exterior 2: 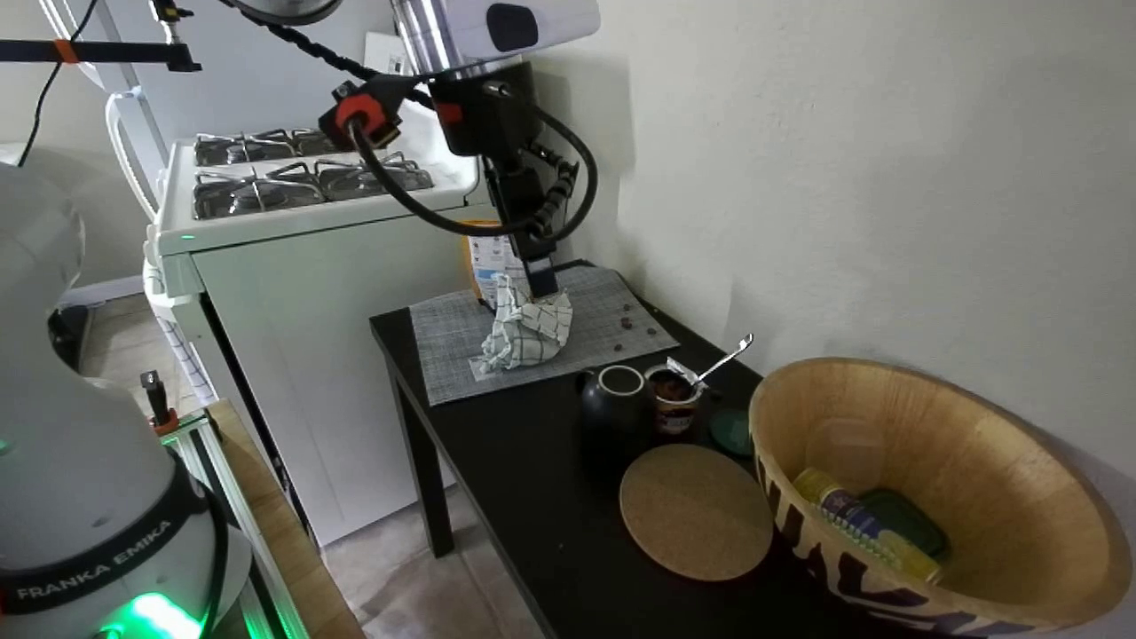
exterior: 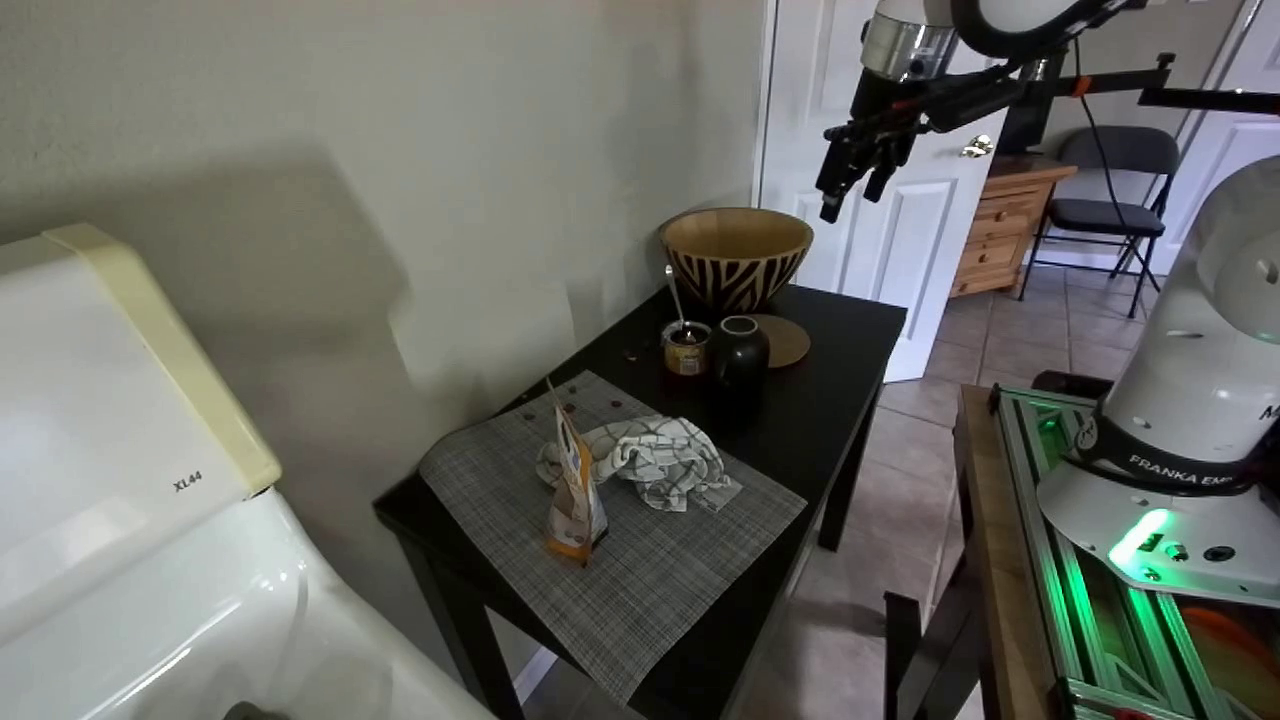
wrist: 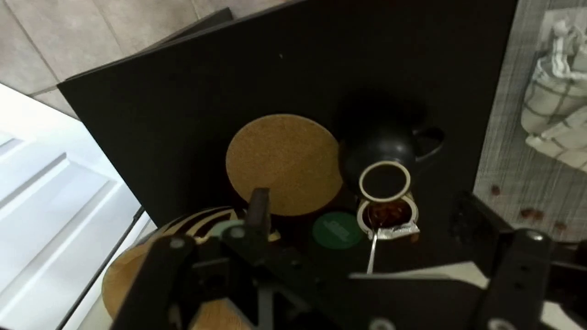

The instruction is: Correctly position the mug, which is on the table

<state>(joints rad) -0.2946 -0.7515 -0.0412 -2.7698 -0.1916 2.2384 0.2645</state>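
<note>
The small dark mug [exterior: 742, 358] stands on the black table [exterior: 845, 335], beside an opened can. It shows in an exterior view [exterior 2: 612, 417] and in the wrist view [wrist: 380, 146]. A pale ring with a dark flat middle faces up, so the mug looks upside down, base up. Its handle points toward the grey placemat [exterior: 640, 590]. My gripper [exterior: 852, 200] is open and empty, well above the table. In the wrist view the fingers [wrist: 364, 201] are wide apart, with the mug and can seen beyond and between them. The mug's mouth is hidden.
A round cork mat [exterior 2: 697, 510] lies beside the mug. The can [exterior 2: 672, 404] holds a spoon sticking up. A green lid [wrist: 338, 230] lies near it. A large wooden bowl [exterior: 735, 265] stands at the table's end. A checked cloth [exterior: 650, 455] and an upright packet [exterior: 575, 500] sit on the placemat.
</note>
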